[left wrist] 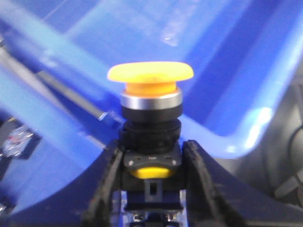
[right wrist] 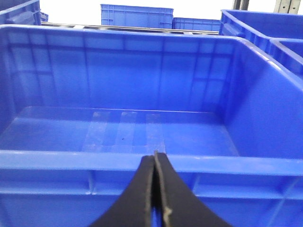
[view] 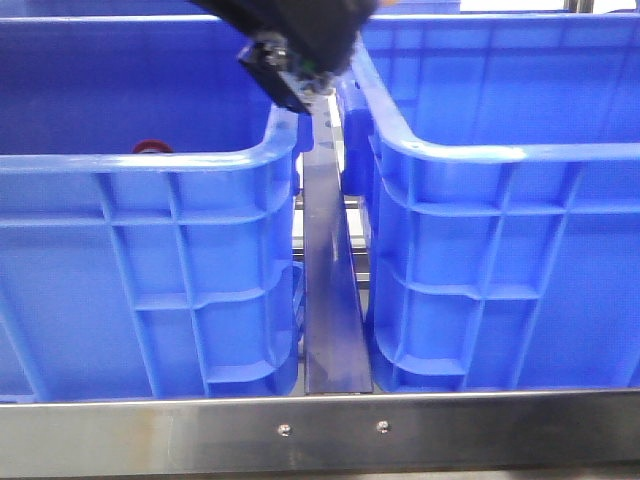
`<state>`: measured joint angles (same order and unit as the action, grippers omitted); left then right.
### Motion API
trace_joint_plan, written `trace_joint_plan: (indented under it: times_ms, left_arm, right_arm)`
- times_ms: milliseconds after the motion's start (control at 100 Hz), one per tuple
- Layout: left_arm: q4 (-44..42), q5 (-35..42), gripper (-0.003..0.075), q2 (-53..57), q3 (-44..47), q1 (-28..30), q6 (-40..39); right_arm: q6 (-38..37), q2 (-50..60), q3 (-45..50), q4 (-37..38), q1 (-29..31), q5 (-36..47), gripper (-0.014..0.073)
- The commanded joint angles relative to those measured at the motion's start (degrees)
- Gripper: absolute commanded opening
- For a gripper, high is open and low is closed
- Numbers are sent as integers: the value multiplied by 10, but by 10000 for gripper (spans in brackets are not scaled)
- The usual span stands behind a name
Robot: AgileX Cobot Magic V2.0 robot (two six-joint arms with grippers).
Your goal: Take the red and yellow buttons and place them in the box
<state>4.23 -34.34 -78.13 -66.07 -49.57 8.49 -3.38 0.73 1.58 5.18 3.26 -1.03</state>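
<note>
The left gripper (left wrist: 151, 189) grasps the yellow button (left wrist: 150, 101) by its black body, above the gap between the two blue boxes (view: 150, 260). The right gripper (right wrist: 155, 189) is clenched, holding nothing.

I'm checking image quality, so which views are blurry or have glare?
Left wrist view: yellow button fairly sharp in the left gripper, blue crate behind it blurred, with glare. Front view: arm smeared. Right wrist view: sharp, background overexposed.
</note>
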Motion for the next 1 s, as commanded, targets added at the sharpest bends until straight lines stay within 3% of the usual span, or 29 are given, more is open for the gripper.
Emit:
trace_joint_plan:
  times_ms: [0, 990]
  left_arm:
    - [8, 38, 50, 22, -15, -14, 5]
    - [8, 38, 50, 28, -15, -16, 6]
  right_arm:
    - [0, 10, 3, 5, 1, 45, -69]
    - [-8, 10, -4, -6, 0, 57, -69]
